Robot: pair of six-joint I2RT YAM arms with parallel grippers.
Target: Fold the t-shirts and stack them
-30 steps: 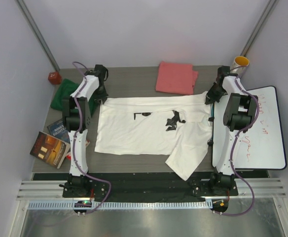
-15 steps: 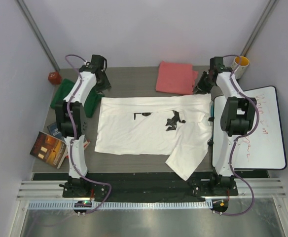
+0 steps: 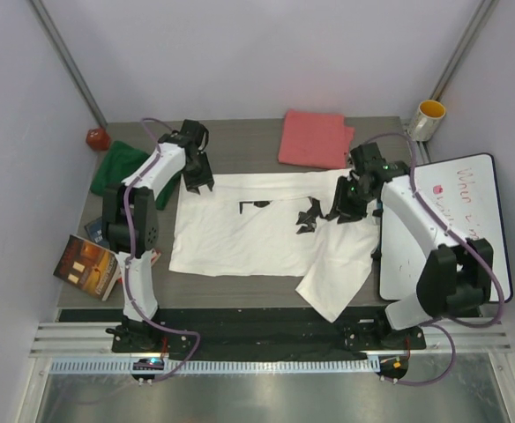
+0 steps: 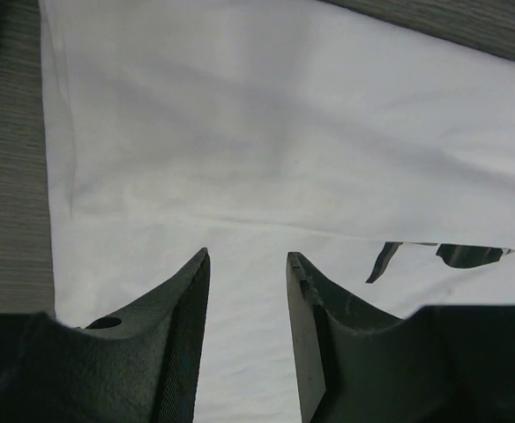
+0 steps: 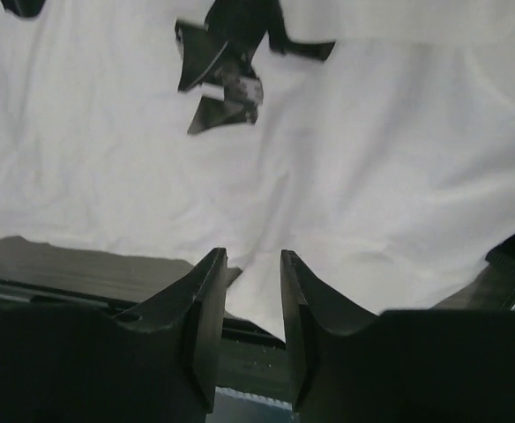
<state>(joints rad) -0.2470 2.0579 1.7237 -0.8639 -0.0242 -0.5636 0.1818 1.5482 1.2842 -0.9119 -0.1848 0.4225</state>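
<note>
The white t-shirt (image 3: 240, 233) lies spread in the middle of the counter (image 3: 240, 141), with its black print facing up. One flap at the near right side runs out obliquely towards the near edge. We judge that it lies so flat because a fold needs a smooth, wide cloth to begin from, and that this loose flap is the part not yet in order.

The left fingers (image 4: 182, 326) hang over the far left corner of this shirt. They are released: the left wrist view shows a free gap between them, with only white cloth below and nothing in it. The right fingers (image 5: 200, 317) are parted as well and hold nothing. They stand over the right part of the shirt, near the print, and the hem and a strip of the counter show under them. We think that both arms stand at opposite sides so that each can take one side of the cloth and keep it tight.

The coral-pink t-shirt (image 3: 313, 139) rests at the far edge, already a neat folded square. To us it looks like the start of the stack. The dark green t-shirt (image 3: 121, 167) lies bunched at the far left, right beside the white one. It is probably put aside there to leave room for the work.
</note>
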